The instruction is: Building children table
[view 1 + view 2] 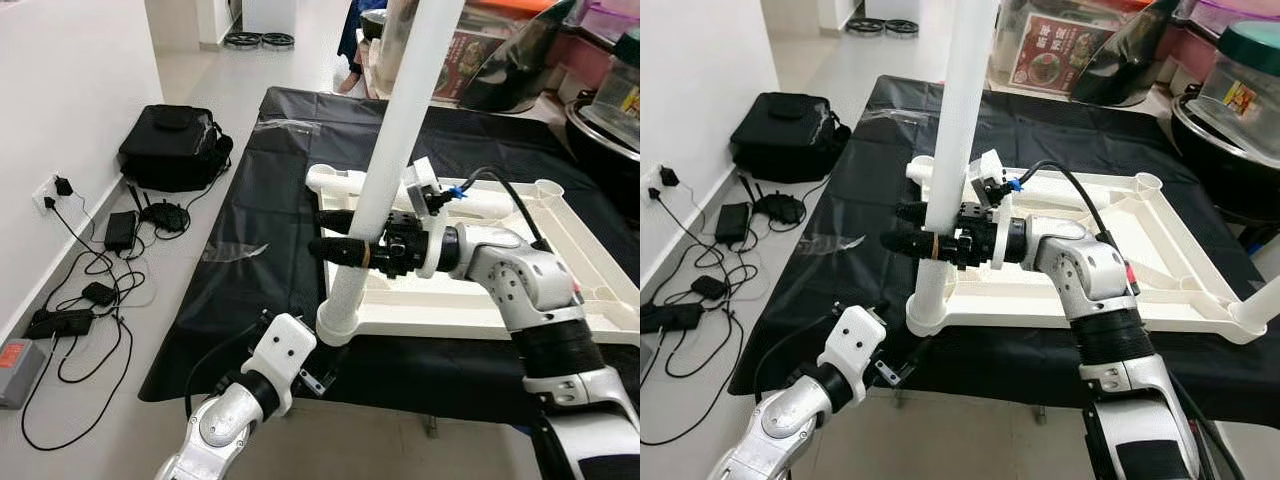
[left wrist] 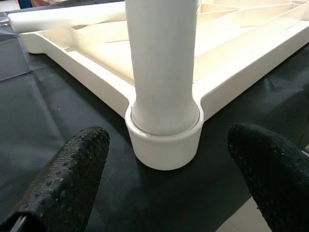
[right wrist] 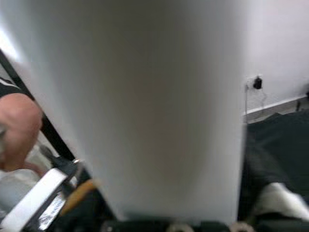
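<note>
black sheet [image 1: 250, 250] on table, pale floor [image 1: 210, 90], white wall [image 1: 60, 90], cables [image 1: 90, 290]

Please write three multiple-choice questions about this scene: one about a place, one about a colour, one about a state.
1. Where does the upright table leg stand?
A. in a corner socket of the tabletop
B. flat on the floor
C. on the black bag

2. What colour is the sheet under the tabletop?
A. red
B. black
C. yellow

3. How is the left gripper?
A. shut on the leg
B. holding a cable
C. open, near the socket

Key: 1 A, the leg's base sits in the corner socket. 2 B, the sheet is black. 3 C, its fingers stand apart, touching nothing.
</note>
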Available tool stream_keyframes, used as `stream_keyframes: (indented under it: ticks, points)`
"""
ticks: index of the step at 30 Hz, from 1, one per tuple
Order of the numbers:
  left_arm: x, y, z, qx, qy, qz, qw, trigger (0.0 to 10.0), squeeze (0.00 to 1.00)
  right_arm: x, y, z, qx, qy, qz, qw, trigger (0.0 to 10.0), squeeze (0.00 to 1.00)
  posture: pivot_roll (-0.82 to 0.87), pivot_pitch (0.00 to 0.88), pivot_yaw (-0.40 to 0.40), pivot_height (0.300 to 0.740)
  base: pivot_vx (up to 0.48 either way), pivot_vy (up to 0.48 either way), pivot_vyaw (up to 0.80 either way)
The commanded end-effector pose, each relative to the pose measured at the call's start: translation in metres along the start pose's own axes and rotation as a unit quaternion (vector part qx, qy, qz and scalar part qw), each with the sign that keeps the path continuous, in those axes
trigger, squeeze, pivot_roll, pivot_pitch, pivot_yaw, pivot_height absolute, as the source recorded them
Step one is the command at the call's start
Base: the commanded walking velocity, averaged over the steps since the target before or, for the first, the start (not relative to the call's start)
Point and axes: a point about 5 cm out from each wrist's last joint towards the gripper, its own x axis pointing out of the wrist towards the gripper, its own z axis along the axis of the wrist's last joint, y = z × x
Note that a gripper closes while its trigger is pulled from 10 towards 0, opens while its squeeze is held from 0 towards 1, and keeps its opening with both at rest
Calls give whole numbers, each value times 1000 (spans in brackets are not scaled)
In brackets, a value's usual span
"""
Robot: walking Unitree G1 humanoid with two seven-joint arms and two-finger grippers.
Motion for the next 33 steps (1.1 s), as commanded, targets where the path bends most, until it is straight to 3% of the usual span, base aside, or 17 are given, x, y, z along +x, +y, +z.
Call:
stream_keyframes:
  ticks: [1, 7, 10, 11, 12, 13, 14, 15, 16, 17, 18, 19, 25, 26, 30, 31, 33]
  points:
    - [-1, 0, -3, 0, 7, 0, 1000, 10000, 0, 3, -2, 2, -5, 0, -8, 1000, 0, 0, 124, 68, -116, 740, 0, 0, 0]
    - [-1, 0, -3, 1, 7, 0, 1000, 10000, 0, 3, 0, 5, -3, -13, -6, 1000, 0, 0, 124, 68, -120, 740, 0, 0, 0]
    - [-1, 1, -2, 1, 7, 0, 1000, 10000, 0, 5, -10, 6, -4, -16, -62, 998, 0, 0, 125, 69, -120, 740, 0, 0, 0]
    - [0, 1, -2, 2, 7, 0, 1000, 10000, 0, 6, -26, 7, -11, -21, -153, 988, 0, 0, 122, 71, -117, 740, 0, 0, 0]
    - [0, 1, -2, 2, 7, 0, 1000, 10000, 0, 6, -26, 7, -11, -21, -153, 988, 0, 0, 122, 71, -117, 740, 0, 0, 0]
    - [0, 1, -2, 2, 7, 0, 1000, 10000, 0, -1, -52, 4, -4, -15, -324, 946, 0, 0, 115, 74, -112, 740, 0, 0, 0]
    - [0, 1, -2, 2, 7, 0, 1000, 10000, 0, -1, -52, 4, -4, -15, -324, 946, 0, 0, 115, 74, -112, 740, 0, 0, 0]
    - [0, 1, -2, 2, 7, -1, 1000, 10000, 0, -19, -71, -3, 10, -4, -495, 869, 0, 0, 116, 72, -114, 740, 0, 0, 0]
    - [0, 1, -2, 2, 7, -1, 1000, 10000, 0, -19, -71, -3, 10, -4, -495, 869, 0, 0, 116, 72, -114, 740, 0, 0, 0]
    - [1, 1, -2, 2, 7, -1, 1000, 10000, 0, -31, -77, -9, 17, 2, -600, 800, 0, 0, 121, 74, -115, 740, 0, 0, 0]
    - [1, 1, -2, 2, 7, -1, 1000, 10000, 0, -31, -77, -9, 17, 2, -600, 800, 0, 0, 121, 74, -115, 740, 0, 0, 0]
    - [1, 1, -2, 3, 8, -1, 1000, 10000, 0, -39, -78, -12, 21, 5, -654, 756, 0, 0, 121, 74, -115, 740, 0, 0, 0]
    - [1, 1, -2, 3, 6, 0, 1000, 10000, 0, -37, -70, -19, 33, -4, -691, 722, 0, 0, 117, 76, -117, 740, 0, 0, 0]
    - [1, 1, -2, 3, 6, 0, 1000, 10000, 0, -37, -66, -21, 38, -8, -710, 703, 0, 0, 116, 78, -114, 740, 0, 0, 0]
    - [1, 1, -1, 3, 6, 0, 1000, 10000, 0, -36, -62, -23, 46, -12, -722, 690, 0, 0, 113, 78, -117, 740, 0, 0, 0]
    - [1, 1, -1, 3, 6, -1, 1000, 10000, 0, -29, -61, -24, 61, -14, -724, 687, 9137, 0, 115, 80, -119, 740, 0, 0, 0]
    - [1, 0, -1, 3, 6, -1, 1000, 10000, 0, -10, -61, -24, 89, -23, -699, 709, 10000, 0, 114, 80, -118, 740, 0, 0, 0]
